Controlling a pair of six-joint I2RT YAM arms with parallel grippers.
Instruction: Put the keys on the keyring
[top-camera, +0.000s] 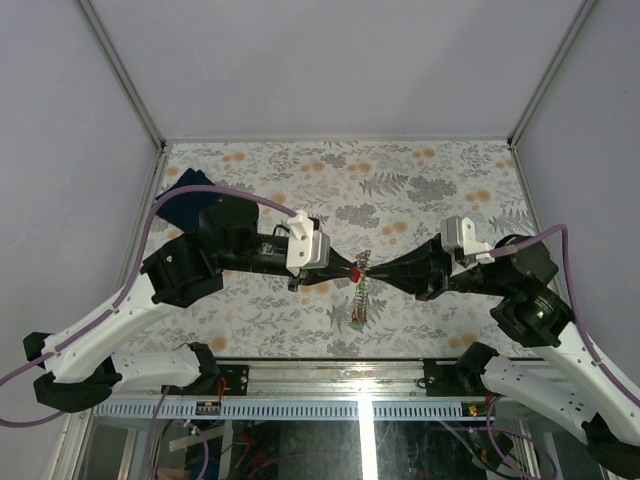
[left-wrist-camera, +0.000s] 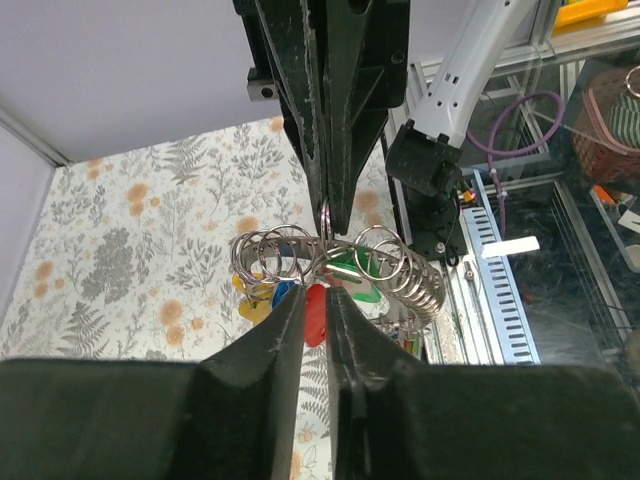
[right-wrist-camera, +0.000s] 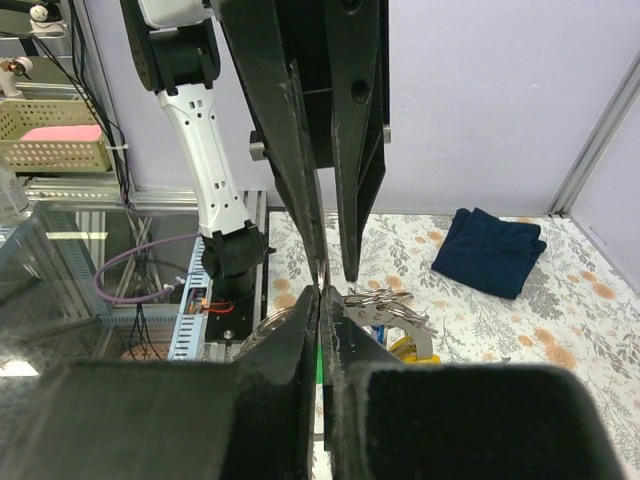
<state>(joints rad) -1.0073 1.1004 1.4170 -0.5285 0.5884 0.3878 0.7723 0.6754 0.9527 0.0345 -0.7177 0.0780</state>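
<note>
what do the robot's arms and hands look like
Both the left arm and right arm have white shells with black joints, a purple cable along each. A white block sits at each wrist. The left hand and right hand are black, with two tapered fingers.

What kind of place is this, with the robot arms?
Probably a robot testing booth in a lab: plain walls box in a flowery table, purple cables hang loose, and a slotted metal rail lines the near edge.
</note>
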